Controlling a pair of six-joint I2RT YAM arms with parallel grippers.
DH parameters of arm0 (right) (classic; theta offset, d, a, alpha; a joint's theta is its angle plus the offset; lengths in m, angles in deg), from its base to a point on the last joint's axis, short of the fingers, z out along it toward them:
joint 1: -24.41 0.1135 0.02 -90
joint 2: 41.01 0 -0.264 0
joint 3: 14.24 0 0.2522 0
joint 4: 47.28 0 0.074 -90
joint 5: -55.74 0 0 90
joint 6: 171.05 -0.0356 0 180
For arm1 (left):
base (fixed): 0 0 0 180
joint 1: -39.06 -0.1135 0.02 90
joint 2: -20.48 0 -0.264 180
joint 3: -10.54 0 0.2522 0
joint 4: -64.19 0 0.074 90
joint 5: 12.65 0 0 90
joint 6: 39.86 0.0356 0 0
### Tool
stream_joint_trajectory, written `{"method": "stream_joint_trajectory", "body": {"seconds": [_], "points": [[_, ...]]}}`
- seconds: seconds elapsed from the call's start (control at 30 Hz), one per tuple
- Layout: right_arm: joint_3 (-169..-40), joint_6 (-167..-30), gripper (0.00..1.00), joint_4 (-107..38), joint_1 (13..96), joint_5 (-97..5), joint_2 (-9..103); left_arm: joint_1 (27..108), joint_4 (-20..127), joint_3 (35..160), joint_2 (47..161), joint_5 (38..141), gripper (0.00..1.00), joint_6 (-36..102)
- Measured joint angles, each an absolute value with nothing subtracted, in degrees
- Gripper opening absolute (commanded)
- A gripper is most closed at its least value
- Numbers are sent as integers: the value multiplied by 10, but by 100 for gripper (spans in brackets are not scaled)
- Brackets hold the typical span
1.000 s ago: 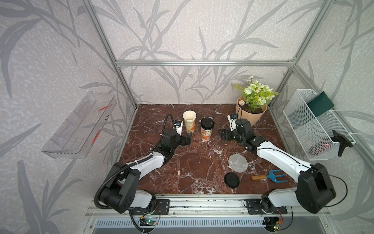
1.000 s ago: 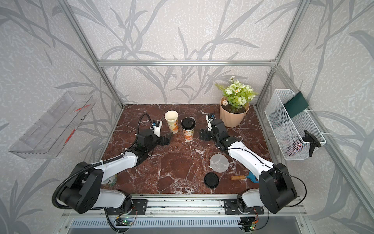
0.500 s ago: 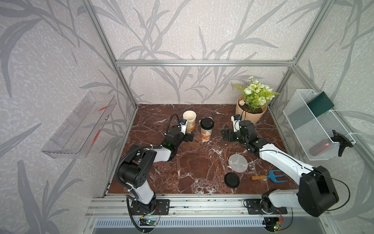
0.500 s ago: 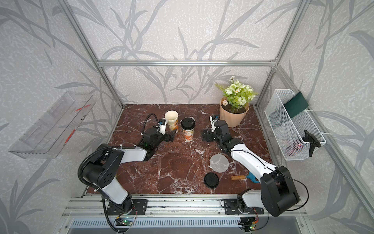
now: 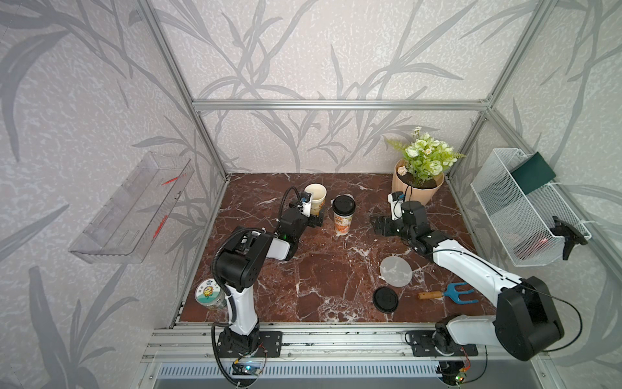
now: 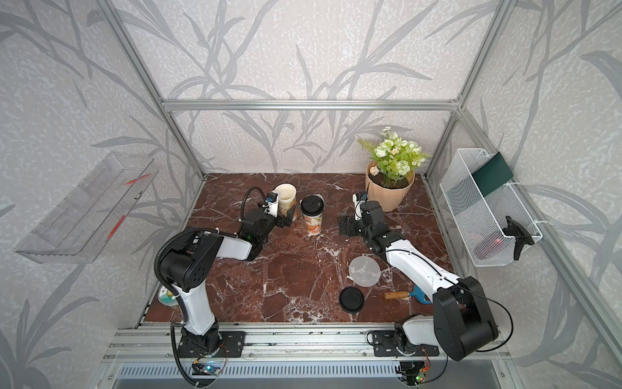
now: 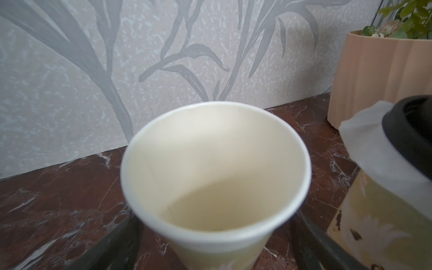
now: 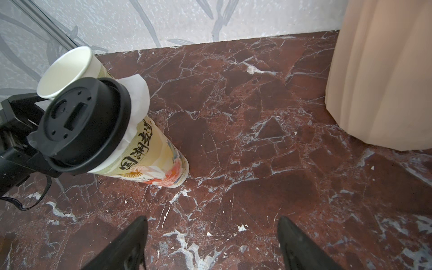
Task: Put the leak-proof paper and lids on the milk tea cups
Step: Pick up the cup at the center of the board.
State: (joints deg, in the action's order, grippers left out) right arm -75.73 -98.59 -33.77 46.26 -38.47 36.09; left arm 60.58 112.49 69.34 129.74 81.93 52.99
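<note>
An open cream milk tea cup stands at the back of the table. My left gripper is open, with a finger on each side of the cup's lower body and a gap on both sides. Just to its right, a second milk tea cup carries a black lid, and leak-proof paper pokes out from under it. Another leak-proof paper disc lies flat on the table. My right gripper hangs open and empty to the right of the lidded cup.
A loose black lid lies near the front, beside a blue garden fork. The peach plant pot stands close behind my right gripper. A printed can sits at the front left. A wire basket hangs on the right wall.
My left gripper has moved forward to the open cup and now straddles it, with the arm's elbow raised. The right gripper has shifted only slightly.
</note>
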Motion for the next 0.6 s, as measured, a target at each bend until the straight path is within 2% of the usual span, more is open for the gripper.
{"method": "stream_joint_trajectory", "body": {"seconds": [0.17, 0.4, 0.6], "points": [[-757, -986, 88, -343, 461, -391, 361, 603, 1149, 711, 1321, 819, 92, 530], [-754, -986, 88, -346, 461, -393, 361, 599, 1156, 716, 1333, 828, 81, 532], [-723, -989, 92, -349, 461, -394, 346, 591, 1160, 718, 1333, 845, 73, 530]]}}
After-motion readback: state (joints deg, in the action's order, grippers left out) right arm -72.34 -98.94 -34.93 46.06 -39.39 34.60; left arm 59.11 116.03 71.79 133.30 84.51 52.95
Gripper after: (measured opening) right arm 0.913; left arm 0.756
